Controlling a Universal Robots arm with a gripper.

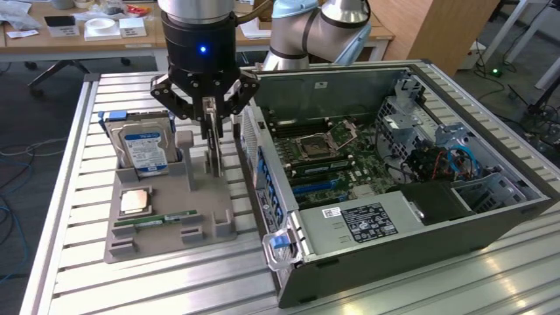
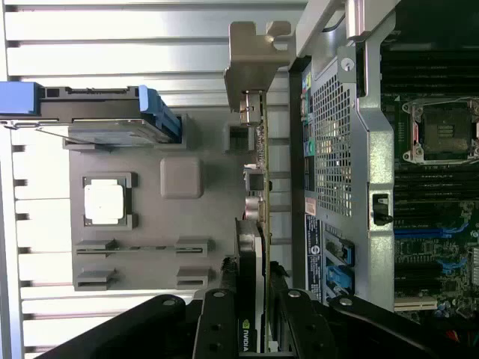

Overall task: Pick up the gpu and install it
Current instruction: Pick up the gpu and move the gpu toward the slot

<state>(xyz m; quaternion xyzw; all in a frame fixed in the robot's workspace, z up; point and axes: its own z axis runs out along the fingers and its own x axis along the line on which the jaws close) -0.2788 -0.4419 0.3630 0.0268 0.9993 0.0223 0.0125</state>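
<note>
**A:** What sits closest to us?

**B:** The slatted metal table (image 1: 175, 282). Its near strip lies in front of the grey parts holder (image 1: 188, 197), which rests on it.

**A:** Start at the holder's side toward the exterior view's left.

**B:** A blue-labelled hard drive (image 1: 144, 149) stands upright in the holder's far slot on that side. Nearer to us, a square processor chip (image 1: 134, 201) lies flat in a recess of the holder. Just in front of the chip, a green memory stick (image 1: 157, 220) lies along its groove.

**A:** And the gpu?

**B:** The gpu (image 1: 212, 154) stands on edge, thin and upright, at the holder's side toward the exterior view's right. I cannot tell whether its lower edge rests in the slot. In the wrist view its tan metal bracket (image 2: 254, 52) reaches past the holder's end.

**A:** The gripper?

**B:** The gripper (image 1: 211, 125) hangs straight above that same side of the holder. Its black fingers (image 2: 217, 329) are clamped on the two faces of the card, which runs between them.

**A:** Past the holder?

**B:** Just beside it, toward the exterior view's right, lies the open computer case (image 1: 490, 210). The case's perforated wall faces the holder. Its motherboard (image 1: 341, 172) and processor socket (image 1: 315, 146) are exposed. A blue latch (image 1: 278, 244) sits at its near corner.
</note>
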